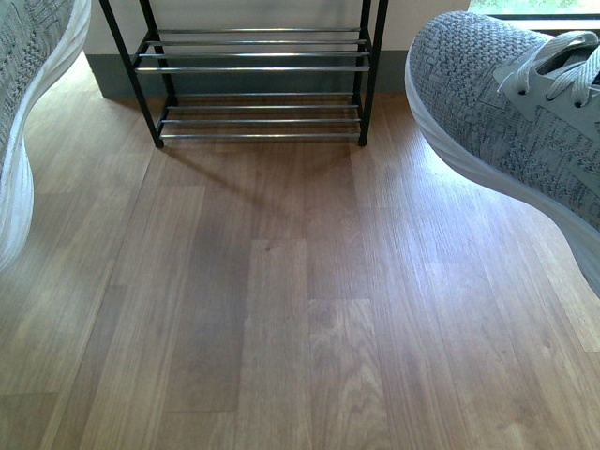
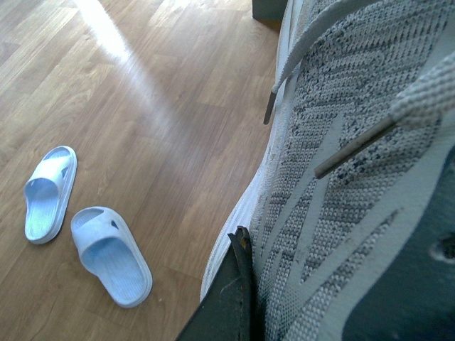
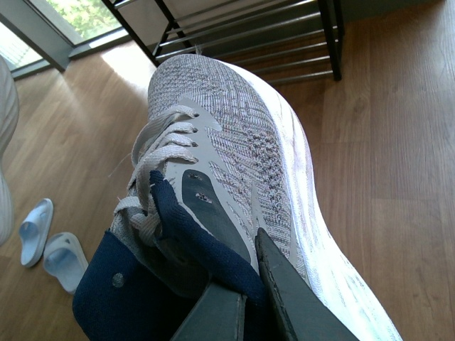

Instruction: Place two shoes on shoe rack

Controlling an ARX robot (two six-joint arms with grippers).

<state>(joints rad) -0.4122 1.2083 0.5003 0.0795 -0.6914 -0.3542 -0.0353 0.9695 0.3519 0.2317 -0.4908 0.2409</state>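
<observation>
Both raised: left sneaker (image 1: 23, 103) pinched by left gripper (image 2: 242, 284), right sneaker (image 1: 506, 103) by right gripper (image 3: 240, 273).

Two grey sneakers in shot: left sneaker (image 1: 19, 56), right sneaker (image 1: 506, 103). Two pale blue slides (image 2: 48, 192) as well, and one shoe rack (image 1: 258, 66), two tiers showing.

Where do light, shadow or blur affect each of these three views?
Front view: the black-framed chrome-bar shoe rack throws a soft shadow toward the camera on the wooden floor. Left wrist view: a bright glare streak crosses the floor; the left-held grey knit sneaker looms close, cropped. Right wrist view: sunlight whitens the floor near the window; the right-held grey knit sneaker looks sharp.
</observation>
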